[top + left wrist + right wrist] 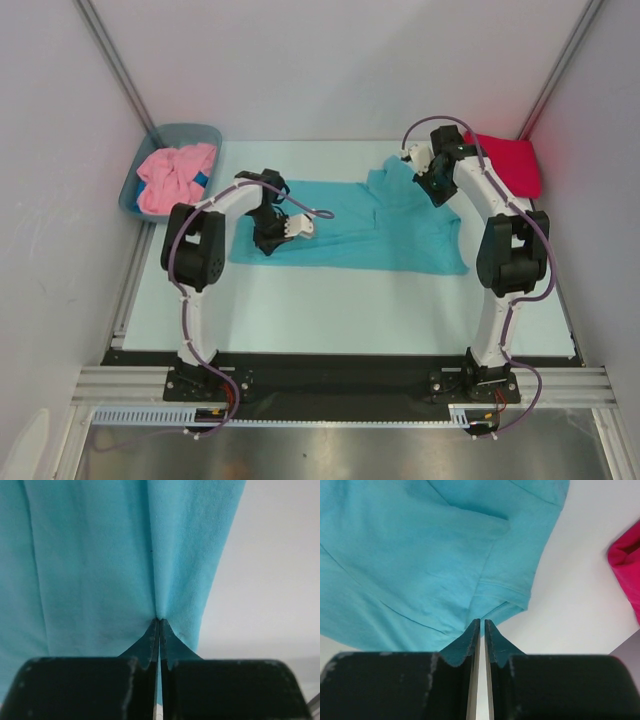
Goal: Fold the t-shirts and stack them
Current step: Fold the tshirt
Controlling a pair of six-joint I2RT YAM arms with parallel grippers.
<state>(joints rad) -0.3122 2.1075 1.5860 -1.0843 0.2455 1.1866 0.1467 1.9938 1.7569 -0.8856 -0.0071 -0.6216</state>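
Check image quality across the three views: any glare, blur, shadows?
Top external: even light, sharp, mild glare on the metal panel at the bottom. Left wrist: turquoise t-shirt crisp, dark jaws soft up close. Right wrist: shirt sharp, jaws soft, red t-shirt slightly blurred at the edge.

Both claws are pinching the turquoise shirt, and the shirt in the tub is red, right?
Not quite: the top view shows the pink t-shirt in the tub; the red t-shirt lies at far right. Only the left gripper pinches the turquoise t-shirt.
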